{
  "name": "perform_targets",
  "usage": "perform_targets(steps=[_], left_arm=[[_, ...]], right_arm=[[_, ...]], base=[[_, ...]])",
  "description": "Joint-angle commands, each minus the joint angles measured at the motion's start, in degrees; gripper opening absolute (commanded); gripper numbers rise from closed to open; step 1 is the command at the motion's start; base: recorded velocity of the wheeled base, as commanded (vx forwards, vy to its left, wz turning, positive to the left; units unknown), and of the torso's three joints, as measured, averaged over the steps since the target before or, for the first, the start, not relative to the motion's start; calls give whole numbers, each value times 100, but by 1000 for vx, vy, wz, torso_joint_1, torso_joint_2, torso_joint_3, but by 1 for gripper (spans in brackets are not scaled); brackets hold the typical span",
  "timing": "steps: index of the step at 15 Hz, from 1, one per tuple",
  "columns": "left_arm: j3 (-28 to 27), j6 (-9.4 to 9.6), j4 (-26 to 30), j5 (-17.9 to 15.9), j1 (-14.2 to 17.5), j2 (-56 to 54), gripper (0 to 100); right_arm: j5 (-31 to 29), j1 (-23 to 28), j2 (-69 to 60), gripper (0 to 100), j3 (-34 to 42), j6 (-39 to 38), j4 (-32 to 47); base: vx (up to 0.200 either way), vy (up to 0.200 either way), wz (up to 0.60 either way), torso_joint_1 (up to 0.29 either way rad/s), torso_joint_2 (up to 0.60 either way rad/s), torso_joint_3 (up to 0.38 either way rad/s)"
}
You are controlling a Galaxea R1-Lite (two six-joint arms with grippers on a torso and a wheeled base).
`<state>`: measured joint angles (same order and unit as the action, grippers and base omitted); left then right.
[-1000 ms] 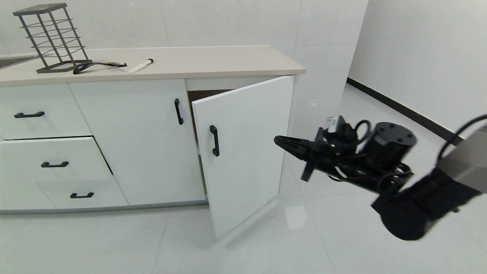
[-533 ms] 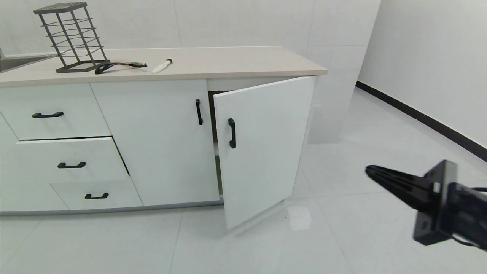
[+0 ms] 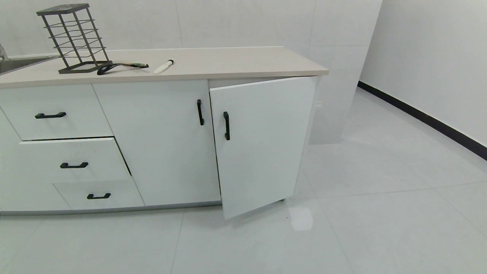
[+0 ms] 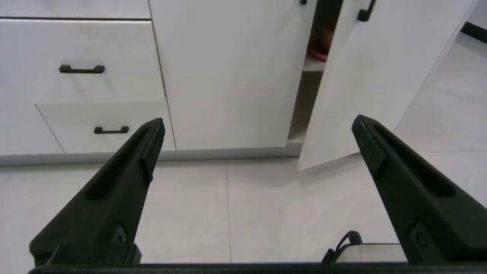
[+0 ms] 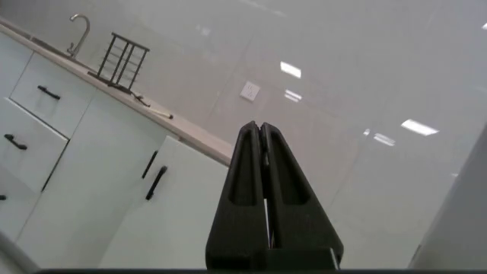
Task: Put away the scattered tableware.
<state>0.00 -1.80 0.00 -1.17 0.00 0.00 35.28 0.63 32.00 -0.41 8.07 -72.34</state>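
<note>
White-handled utensil [image 3: 163, 66] and black utensil [image 3: 120, 67] lie on counter [image 3: 236, 61], upper left, by rack [image 3: 74, 38]; likely light, stiff, slick, so pinch mid-handle; left hand [image 4: 256, 125] spread wide, empty; right hand [image 5: 261, 131] closed, empty.

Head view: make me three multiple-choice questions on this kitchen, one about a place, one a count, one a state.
1. Where does the black wire rack stand? A on the beige countertop B on the floor C in a drawer
2. How many black handles show on the white cabinet? A three B five C seven
3. How is the right-hand white cabinet door? A shut flush B ajar C taken off
Answers: A, its base rests on the countertop; B, three on drawers, two on doors; B, its handle edge stands out from the frame.
</note>
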Motion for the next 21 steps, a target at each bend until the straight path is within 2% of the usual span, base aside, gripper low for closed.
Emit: perform_targets(steps=[1,3,6,9,11,12,15,17,21], left_arm=[[0,-4,0,3,0,0,100],[0,-4,0,3,0,0,100],[0,-4,0,3,0,0,100],[0,-4,0,3,0,0,100],[0,5,-9,3,0,0,100],[0,5,-9,3,0,0,100],[0,-13,0,3,0,0,100],[0,-4,0,3,0,0,100],[0,-4,0,3,0,0,100]], right_arm=[[5,315,-2479,0,41,-42,1459],[14,191,-2673,0,41,28,1802],[-47,-63,-3200,0,41,125,3332],[-1814,-63,-3182,0,41,-262,5265],[-2438,-63,-3174,0,41,-921,6891],[-2438,-63,-3174,0,41,-921,6891],[-3027,-63,-3165,0,41,-1018,6891],[-2746,-63,-3165,0,41,-965,6891],[-2631,-72,-3165,0,41,-693,6900]], base=[[0,0,0,0,0,0],[0,0,0,0,0,0],[0,0,0,0,0,0],[0,0,0,0,0,0],[0,0,0,0,0,0],[0,0,0,0,0,0],[67,0,0,1,2,2],[200,0,0,7,-3,5],[200,0,0,1,2,1]])
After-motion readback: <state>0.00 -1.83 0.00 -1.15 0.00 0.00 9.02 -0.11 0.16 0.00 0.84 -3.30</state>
